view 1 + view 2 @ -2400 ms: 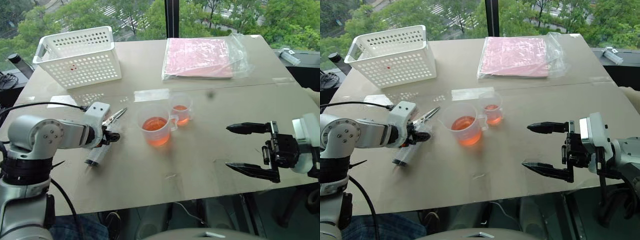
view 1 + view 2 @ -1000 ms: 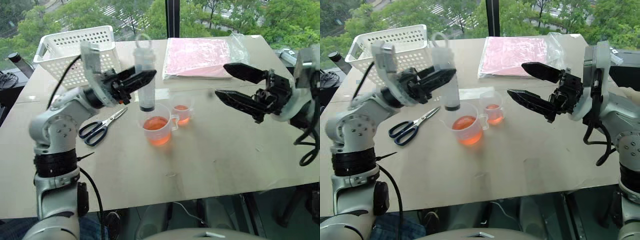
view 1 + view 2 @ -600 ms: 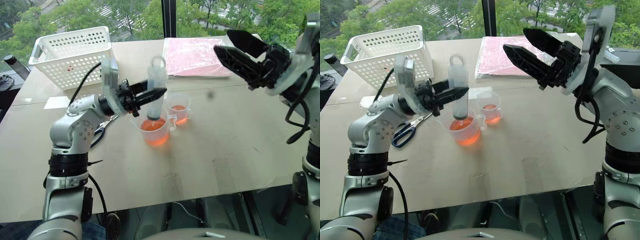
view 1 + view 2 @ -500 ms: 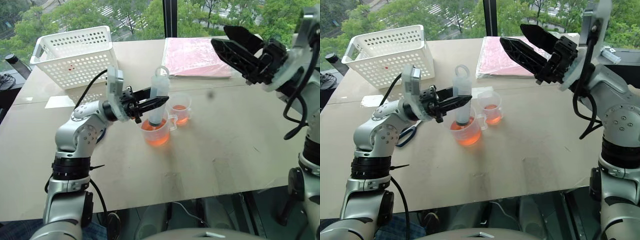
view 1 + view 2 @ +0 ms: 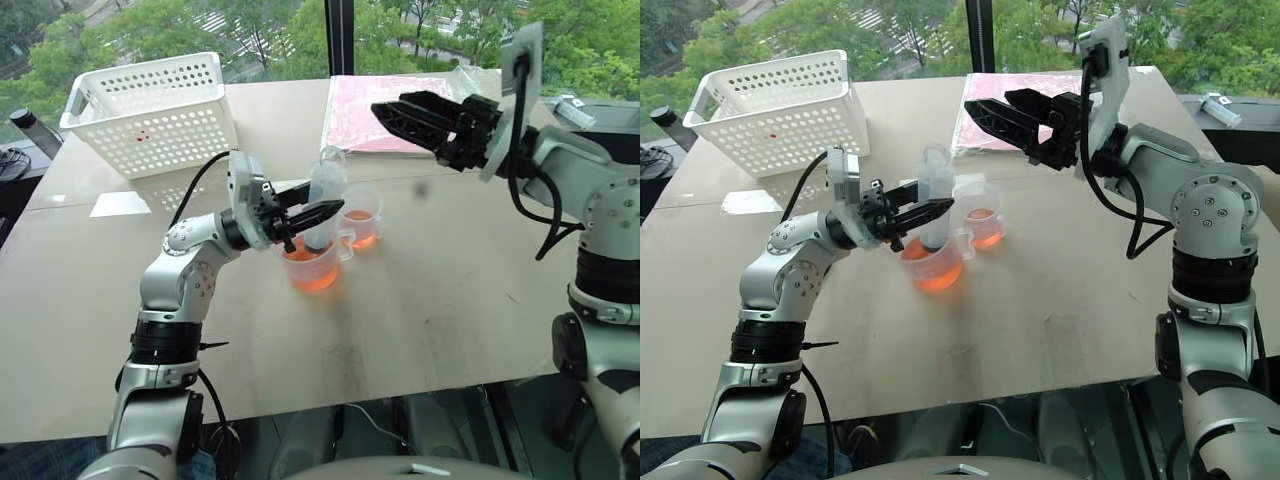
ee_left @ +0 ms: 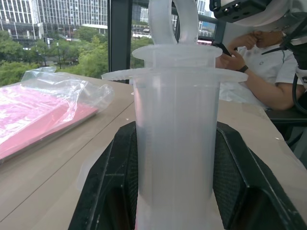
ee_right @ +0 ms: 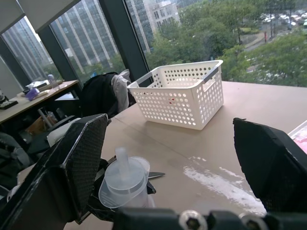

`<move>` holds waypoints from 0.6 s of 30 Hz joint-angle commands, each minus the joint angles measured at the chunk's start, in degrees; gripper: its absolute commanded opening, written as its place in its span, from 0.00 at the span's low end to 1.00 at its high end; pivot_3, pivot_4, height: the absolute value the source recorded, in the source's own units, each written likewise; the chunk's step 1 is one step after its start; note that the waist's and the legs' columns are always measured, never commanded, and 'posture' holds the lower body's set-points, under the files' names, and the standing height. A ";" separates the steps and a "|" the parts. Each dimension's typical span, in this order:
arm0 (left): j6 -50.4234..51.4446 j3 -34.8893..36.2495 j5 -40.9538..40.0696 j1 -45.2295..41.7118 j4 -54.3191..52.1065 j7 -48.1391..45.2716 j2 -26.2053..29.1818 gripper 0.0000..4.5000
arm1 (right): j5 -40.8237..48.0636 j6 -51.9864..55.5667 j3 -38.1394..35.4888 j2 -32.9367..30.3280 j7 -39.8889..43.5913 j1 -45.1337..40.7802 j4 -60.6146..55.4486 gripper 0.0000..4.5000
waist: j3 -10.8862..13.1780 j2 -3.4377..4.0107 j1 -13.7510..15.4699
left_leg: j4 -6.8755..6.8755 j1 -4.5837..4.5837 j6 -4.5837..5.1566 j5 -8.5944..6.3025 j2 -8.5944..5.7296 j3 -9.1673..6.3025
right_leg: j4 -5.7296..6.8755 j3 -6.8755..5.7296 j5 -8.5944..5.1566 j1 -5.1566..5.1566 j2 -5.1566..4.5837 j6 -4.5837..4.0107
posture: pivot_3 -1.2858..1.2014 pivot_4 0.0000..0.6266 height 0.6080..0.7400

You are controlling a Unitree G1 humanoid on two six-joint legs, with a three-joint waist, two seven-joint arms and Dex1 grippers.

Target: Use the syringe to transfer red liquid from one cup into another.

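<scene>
The clear syringe [image 5: 325, 190] stands upright with its lower end inside the larger measuring cup [image 5: 312, 268], which holds red liquid [image 5: 314, 275]. My left gripper [image 5: 322, 206] is shut on the syringe barrel [image 6: 175, 158], one black finger [image 6: 110, 191] on each side. The plunger looks pushed in, its ring on top. The smaller cup [image 5: 362, 226], with a little red liquid, stands just right of the larger one. My right gripper [image 5: 395, 112] is open, in the air above and to the right of the syringe top [image 7: 125, 178], pointing toward it.
A white perforated basket [image 5: 155, 110] stands at the back left. A pink packet in a clear bag [image 5: 410, 115] lies at the back, under the right arm. A white label [image 5: 118, 203] lies on the table's left. A seated person [image 6: 259, 72] is beyond the table.
My left gripper lifted the syringe off the table, stood it upright and lowered it into the larger cup. My open right gripper rose and swung left toward the syringe top.
</scene>
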 commanded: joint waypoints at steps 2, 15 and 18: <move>-0.54 0.53 0.04 1.00 -0.01 -0.44 0.11 0.32 | 0.72 1.35 0.46 3.25 -2.50 -2.30 -0.95 1.00 | -0.01 0.02 0.06 | 0.00 0.00 0.00 0.00 0.00 0.00 | 0.01 -0.01 0.00 0.00 0.00 0.00 | 0.52 0.24 1.00; 4.02 3.75 -3.93 5.04 -6.05 1.64 1.37 0.32 | -5.97 0.64 6.97 9.78 -0.85 1.24 -3.43 1.00 | -0.02 0.05 -0.74 | 0.01 0.03 0.00 0.00 -0.02 0.00 | 0.13 -0.04 0.00 -0.03 0.01 0.00 | 0.52 0.24 1.00; 4.13 4.08 -3.96 5.45 -6.00 1.76 1.86 0.32 | -8.23 0.15 8.07 9.87 1.12 1.30 -3.11 0.81 | -0.01 0.05 -1.05 | 0.02 0.04 0.00 0.00 -0.02 -0.01 | 0.15 -0.06 0.00 -0.04 0.02 0.00 | 0.52 0.24 1.00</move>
